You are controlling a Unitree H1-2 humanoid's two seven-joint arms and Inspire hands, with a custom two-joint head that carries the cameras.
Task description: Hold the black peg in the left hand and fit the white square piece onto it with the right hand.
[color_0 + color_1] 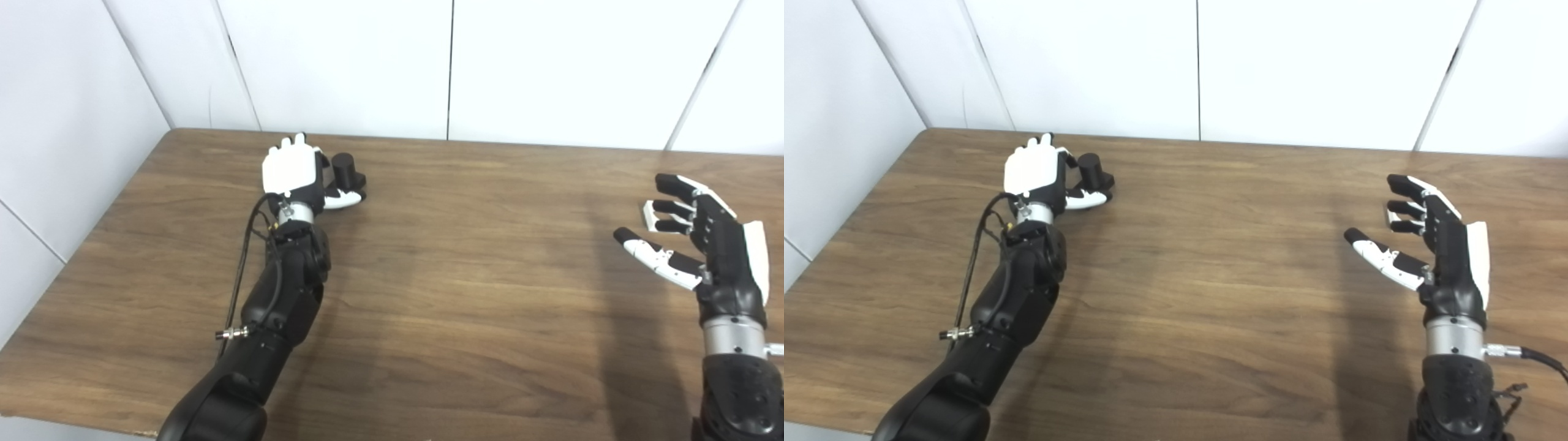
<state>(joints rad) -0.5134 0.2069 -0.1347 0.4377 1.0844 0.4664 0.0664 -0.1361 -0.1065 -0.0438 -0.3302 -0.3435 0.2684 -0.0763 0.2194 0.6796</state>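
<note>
The peg (346, 169) is being enclosed by the left hand (294, 171), probably for gripping. Far right of the peg, the right hand (704, 236) is being held part open; a white piece is being partly hidden by its fingers.

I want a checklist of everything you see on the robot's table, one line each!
Surface: brown wood-grain table, bare across the middle.
Job's things: black cylinder peg at the far left, next to the left robot hand; the white square piece is partly hidden behind the right robot hand's fingers.
Clutter: nothing seen.
Robot hands: left robot hand is open beside the peg, grip unclear; right robot hand is part open, the white piece at its fingers.
Cables: black cable along the left forearm; another at the right wrist.
Surroundings: white wall panels.
</note>
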